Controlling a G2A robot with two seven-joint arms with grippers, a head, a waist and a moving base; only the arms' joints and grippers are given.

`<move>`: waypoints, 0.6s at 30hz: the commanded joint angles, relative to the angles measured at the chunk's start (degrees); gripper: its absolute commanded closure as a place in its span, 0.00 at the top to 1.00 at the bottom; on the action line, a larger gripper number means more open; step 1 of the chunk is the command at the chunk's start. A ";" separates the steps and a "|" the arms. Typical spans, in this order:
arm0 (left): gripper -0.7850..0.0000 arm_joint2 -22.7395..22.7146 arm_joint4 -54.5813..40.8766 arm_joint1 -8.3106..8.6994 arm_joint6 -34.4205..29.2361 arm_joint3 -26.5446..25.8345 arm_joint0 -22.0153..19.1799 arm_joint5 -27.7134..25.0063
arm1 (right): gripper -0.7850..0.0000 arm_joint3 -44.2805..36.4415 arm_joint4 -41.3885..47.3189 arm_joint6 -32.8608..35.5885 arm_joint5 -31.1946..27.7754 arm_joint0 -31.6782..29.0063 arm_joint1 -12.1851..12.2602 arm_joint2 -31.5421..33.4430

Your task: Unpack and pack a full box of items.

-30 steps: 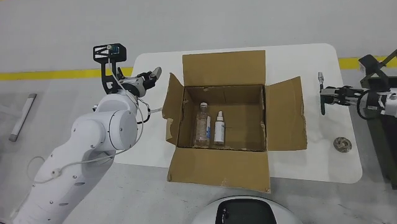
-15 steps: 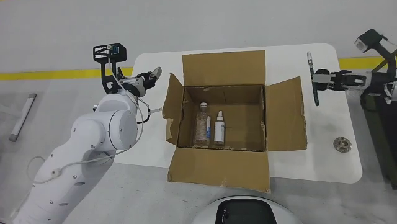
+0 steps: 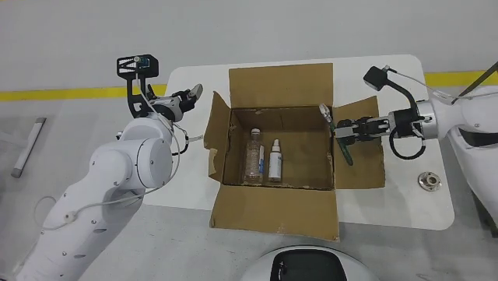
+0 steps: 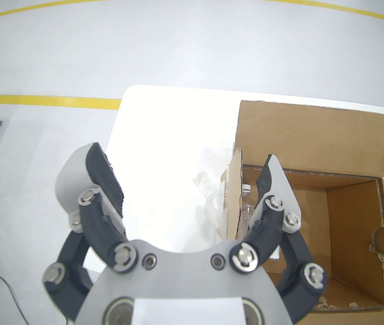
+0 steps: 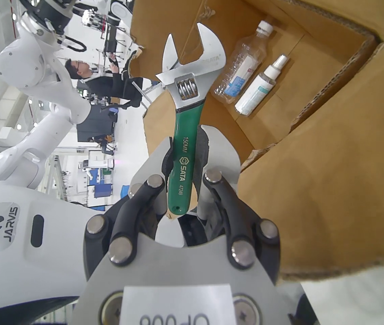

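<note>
**Gripping a green-handled steel adjustable wrench [image 5: 187, 126] over an open brown cardboard box [image 3: 276, 85]**

Off the box's left flap, the left gripper [image 4: 185, 167] hangs over the white table [image 3: 405, 203], fingers spread wide with nothing between them. Ahead of it and lower, on the box floor, a clear plastic bottle [image 3: 253, 156] lies just beside a white spray bottle [image 3: 275, 160]. Farther right, the right gripper [image 5: 185, 152] is clamped on the wrench's handle above the box's right wall, the open steel head pointing past its fingertips toward the box's far right corner. Behind this gripper, a small round metal piece [image 3: 428, 180] sits on the table.
</note>
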 commanded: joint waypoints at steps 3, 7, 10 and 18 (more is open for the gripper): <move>1.00 0.00 0.00 0.00 0.00 0.00 0.00 0.00 | 0.00 0.62 -0.51 -0.04 0.60 0.32 0.02 -0.46; 1.00 0.00 0.00 0.00 0.00 0.00 0.00 0.00 | 0.00 0.62 -0.51 -0.04 0.60 0.32 0.02 -0.46; 1.00 0.00 0.00 0.00 0.00 0.00 0.00 0.00 | 0.00 0.62 -0.51 -0.04 0.60 0.32 0.02 -0.46; 1.00 0.00 0.00 0.00 0.00 0.00 0.00 0.00 | 0.00 -4.48 -2.27 -5.44 4.30 -1.00 -0.29 -5.72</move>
